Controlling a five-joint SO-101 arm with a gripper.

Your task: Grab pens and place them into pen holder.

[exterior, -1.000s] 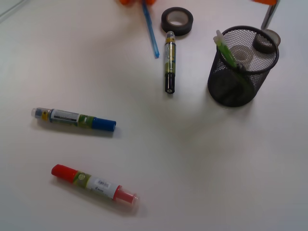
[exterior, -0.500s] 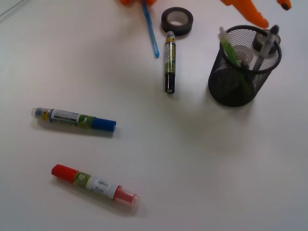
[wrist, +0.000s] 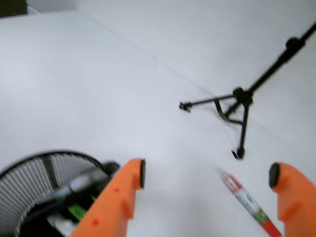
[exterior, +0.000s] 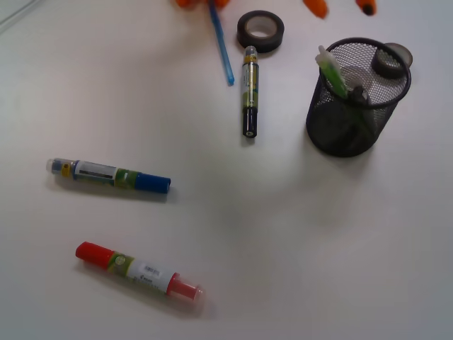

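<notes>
- The table (exterior: pixel 297 255) fills the front view; every pen not yet stowed lies flat on it, so the next pick calls for a low approach from straight above, fingers astride the barrel's width.
- The holder (exterior: pixel 357 98) stands upright at the upper right. It already has a lime green pen (exterior: pixel 333 71) leaning on its left rim and a darker pen (exterior: pixel 357 94) inside, hard to make out.
- The gripper (exterior: pixel 338 7) sits at the top edge just above the holder, only its two orange tips showing. In the wrist view its fingers (wrist: pixel 116 200) are spread wide with nothing between them.
- Judged from this, a drop is done and the arm is free for the next pen. It should clear the rim before swinging left, so as not to tip the holder.
- The light blue pen (exterior: pixel 221 44), upper centre, is the nearest target; a black-capped marker (exterior: pixel 249 91) lies just right of it.
- A blue-capped marker (exterior: pixel 108 175) is at mid left, a red one (exterior: pixel 139 268) at lower left, both well apart from the holder.
- The tape roll (exterior: pixel 260 30) lies near the light blue pen and should be left alone.
</notes>
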